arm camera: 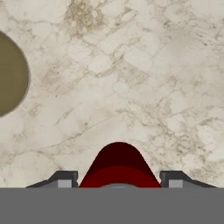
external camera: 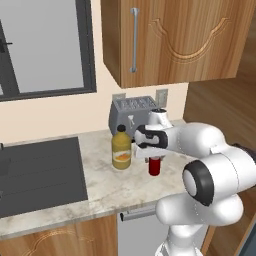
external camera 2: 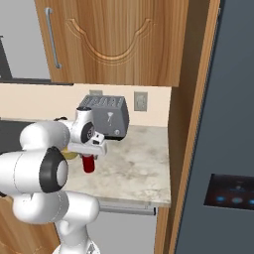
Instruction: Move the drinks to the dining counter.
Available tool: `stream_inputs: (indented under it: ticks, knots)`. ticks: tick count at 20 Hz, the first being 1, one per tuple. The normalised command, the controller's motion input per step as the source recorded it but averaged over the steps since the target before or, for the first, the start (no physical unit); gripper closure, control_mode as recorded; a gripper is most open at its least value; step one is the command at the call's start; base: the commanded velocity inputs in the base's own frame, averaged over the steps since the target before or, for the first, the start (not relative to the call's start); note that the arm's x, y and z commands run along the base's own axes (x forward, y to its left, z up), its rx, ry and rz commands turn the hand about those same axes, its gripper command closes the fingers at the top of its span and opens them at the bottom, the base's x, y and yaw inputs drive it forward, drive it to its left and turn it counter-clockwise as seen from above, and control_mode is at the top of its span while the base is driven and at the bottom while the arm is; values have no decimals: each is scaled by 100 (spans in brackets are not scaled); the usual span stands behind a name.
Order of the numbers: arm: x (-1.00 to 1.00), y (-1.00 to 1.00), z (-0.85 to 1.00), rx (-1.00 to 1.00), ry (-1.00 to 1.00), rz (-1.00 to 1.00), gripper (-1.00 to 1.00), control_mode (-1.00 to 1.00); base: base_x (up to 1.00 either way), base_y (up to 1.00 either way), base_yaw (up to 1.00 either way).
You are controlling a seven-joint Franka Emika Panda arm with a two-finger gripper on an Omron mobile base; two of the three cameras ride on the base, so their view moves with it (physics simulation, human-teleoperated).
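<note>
A: The gripper [arm camera: 119,183] sits low over the red can [external camera: 155,165], a finger tip [arm camera: 64,178] on each side of it in the hand view. The jaws stand partly open with small gaps to the can; I can't tell that they grip it yet.

B: Where's the can in the frame?

A: Centre of the left base view, upright on the marble worktop [external camera: 107,187], just right of the orange-juice bottle [external camera: 121,148] and in front of the grey toaster [external camera: 131,114].

B: So how should the grasp go?

A: I'd keep the can centred between the fingers, close evenly so it doesn't tip, then lift straight up, clear of the bottle, before heading for the dining counter.
</note>
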Motion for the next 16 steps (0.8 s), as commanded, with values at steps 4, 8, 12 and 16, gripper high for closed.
stream_inputs:
  ticks: [4, 8, 12, 16]
  knots:
    - [-34, 0, 37, -1, -30, 0, 100, -100, 0, 0, 0]
    - [-47, 0, 39, -6, -48, 0, 100, -100, 0, 0, 0]
    - [-68, 0, 36, -3, -51, 0, 100, -100, 0, 0, 0]
    - [-6, 0, 2, 0, -5, 0, 100, -100, 0, 0, 0]
